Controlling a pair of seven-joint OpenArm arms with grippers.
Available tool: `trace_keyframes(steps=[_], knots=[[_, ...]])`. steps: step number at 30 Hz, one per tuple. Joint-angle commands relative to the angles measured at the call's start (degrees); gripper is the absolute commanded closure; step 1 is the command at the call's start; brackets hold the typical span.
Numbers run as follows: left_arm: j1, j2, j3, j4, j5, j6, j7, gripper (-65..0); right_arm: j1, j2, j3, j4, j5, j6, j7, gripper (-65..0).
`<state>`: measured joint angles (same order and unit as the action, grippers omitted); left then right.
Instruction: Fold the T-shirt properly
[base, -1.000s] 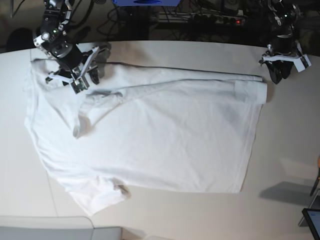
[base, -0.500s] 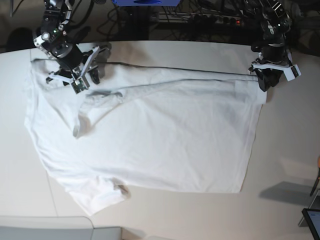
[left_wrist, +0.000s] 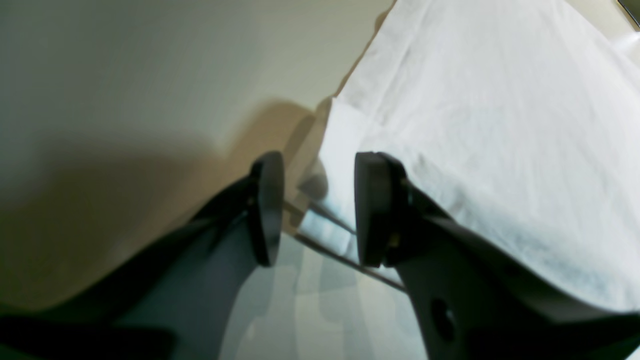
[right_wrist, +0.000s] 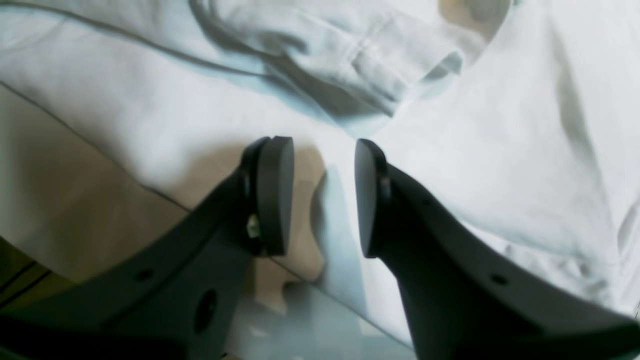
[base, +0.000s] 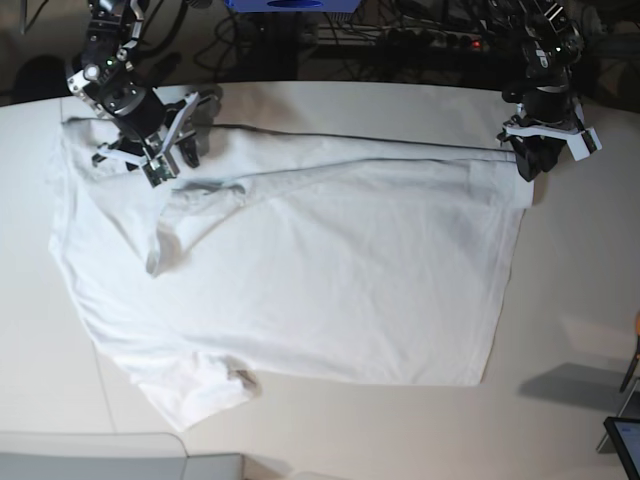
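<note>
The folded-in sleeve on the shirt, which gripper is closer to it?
Right. The right gripper hovers just above the folded-in sleeve at the T-shirt's collar end; the left gripper is far off at the hem corner.

Blurred gripper fingers (left_wrist: 265, 210) (left wrist) — bases cut off.

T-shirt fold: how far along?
Done: the far long edge of the T-shirt is folded in once, with one sleeve tucked over the body. In hand: both tools are open at that folded edge, the left tool over the hem corner and the right tool at the sleeve end, neither gripping cloth. Left: the near side, the near sleeve, and the crosswise folds.
</note>
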<state>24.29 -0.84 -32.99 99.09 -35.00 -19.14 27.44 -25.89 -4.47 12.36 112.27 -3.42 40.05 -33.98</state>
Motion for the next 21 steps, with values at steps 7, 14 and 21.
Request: trace_keyframes(steps=[7,14,21], knots=[[-0.3,-0.5,0.2,0.7,-0.8,-0.2,-1.2,-23.5,0.2,0.1,0.1,0.8,0.7,-0.1,1.2,-19.7],[-0.3,-0.7,0.2,0.7,-0.8,-0.2,-1.2,-23.2,0.2,0.1,0.1,0.8,0.7,-0.1,1.2,-19.7],[-0.4,-0.8,0.2,-2.2,-0.7,-0.2,-1.2,-9.9,0.2,0.1,0.1,0.8,0.7,-0.1,1.2,-19.7]])
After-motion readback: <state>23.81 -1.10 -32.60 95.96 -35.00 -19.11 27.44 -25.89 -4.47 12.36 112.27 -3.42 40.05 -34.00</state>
